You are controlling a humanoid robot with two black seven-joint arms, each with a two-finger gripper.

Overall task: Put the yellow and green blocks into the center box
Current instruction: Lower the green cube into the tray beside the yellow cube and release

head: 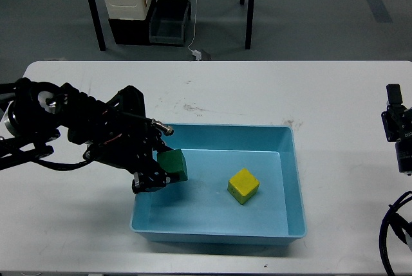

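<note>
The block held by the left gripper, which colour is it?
Dark green, seen in the head view.

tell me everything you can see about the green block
The green block is a small, dark green, matte cube with plain faces and no markings. It sits tilted between the fingers of the left tool, which is shut on it at the left end of the light-blue tray. Whether it touches the tray floor cannot be told. It lies apart from the yellow block, which rests on the tray floor to its right.
</note>
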